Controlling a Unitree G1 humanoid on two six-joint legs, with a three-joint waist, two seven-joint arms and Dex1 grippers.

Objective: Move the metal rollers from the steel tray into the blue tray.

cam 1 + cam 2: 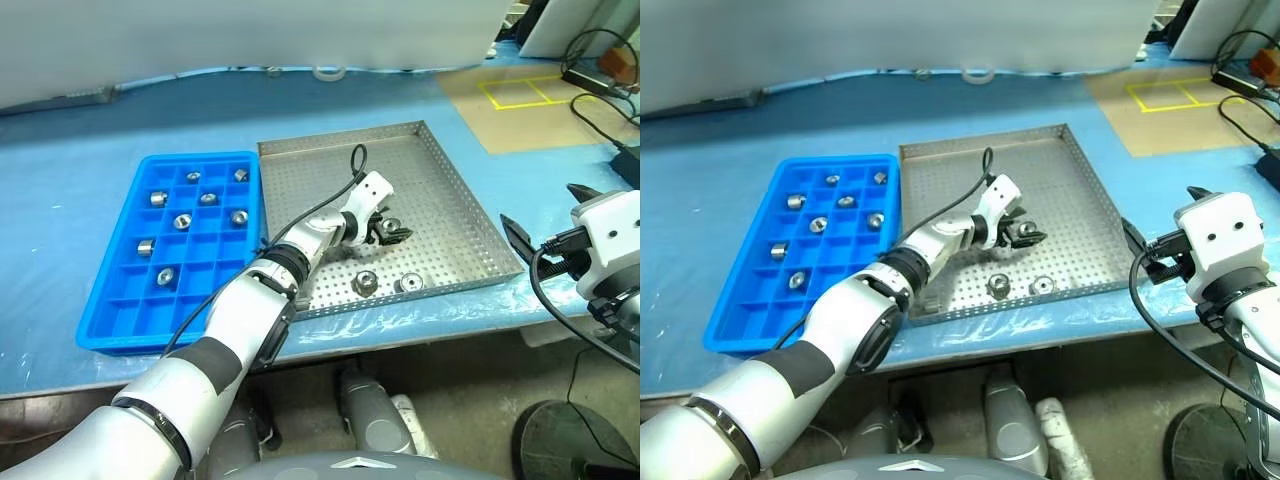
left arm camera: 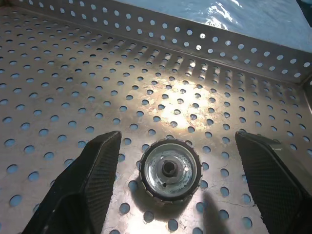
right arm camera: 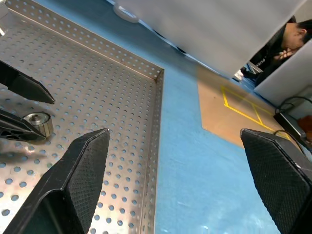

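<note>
- Head views: steel tray [image 1: 450, 190] holds three metal rollers; eight more sit in the blue tray [image 1: 120, 320] beside it.
- Left wrist view: left gripper [image 2: 175, 175] spread, unclenched, straddling one roller [image 2: 169, 169] on the steel tray's floor. Likely hard, heavy, slick; pinch across the knurled rim.
- Right wrist view: right gripper [image 3: 187, 175] spread, empty, over the steel tray's edge.

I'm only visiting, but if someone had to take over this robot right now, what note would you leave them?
Left gripper: open, fingers either side of one metal roller lying on the steel tray, not yet gripped.
Right gripper: open, holding nothing, off the tray's right side.
Done: eight rollers sit in the blue tray.
Left: three rollers in the steel tray, two near its front rim.
</note>
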